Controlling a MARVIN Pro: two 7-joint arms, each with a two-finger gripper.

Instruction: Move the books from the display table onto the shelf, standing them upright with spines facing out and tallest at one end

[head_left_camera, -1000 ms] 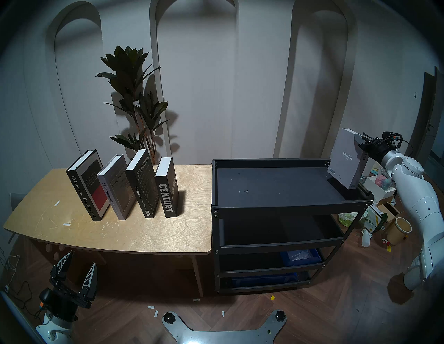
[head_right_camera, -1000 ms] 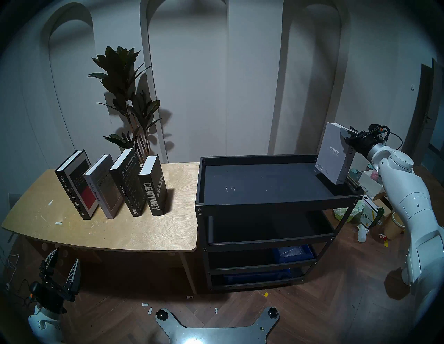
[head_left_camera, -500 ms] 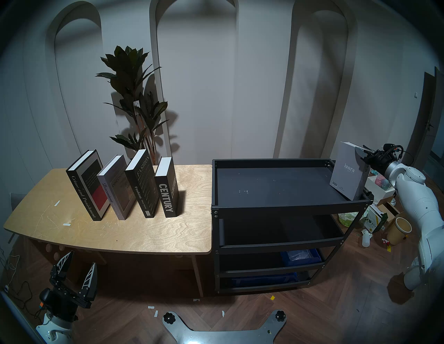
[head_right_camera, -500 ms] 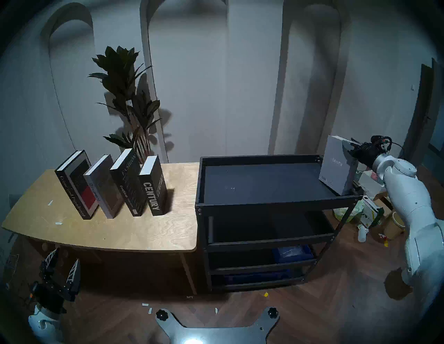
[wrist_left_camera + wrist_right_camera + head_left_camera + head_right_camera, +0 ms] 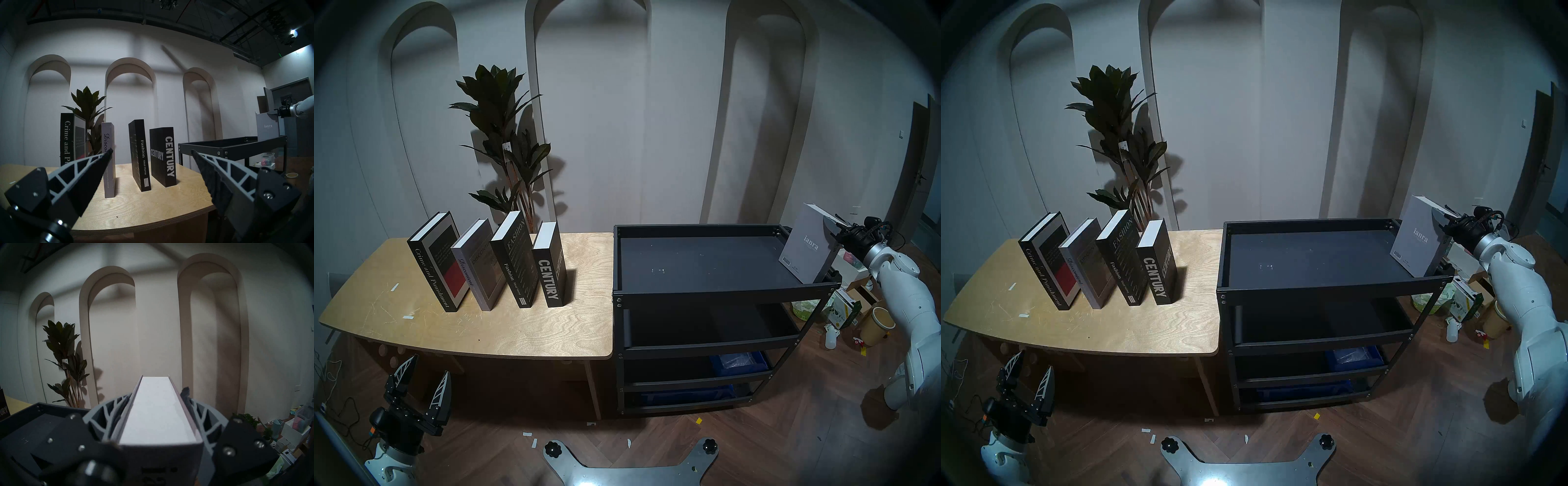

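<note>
Right gripper (image 5: pixel 159 414) clamped on ianra book (image 5: pixel 806 249); book bottom edge below fingers hidden by shelf (image 5: pixel 721 292) rim; contact unclear.

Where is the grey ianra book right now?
In the head view the ianra book stands at the far right end of the shelf's top tray, clamped near its top by the right claw.

Five books (image 5: pixel 524 261) (four on table (image 5: pixel 551 332), one at shelf (image 5: pixel 704 264)); one plant (image 5: pixel 504 135).
</note>
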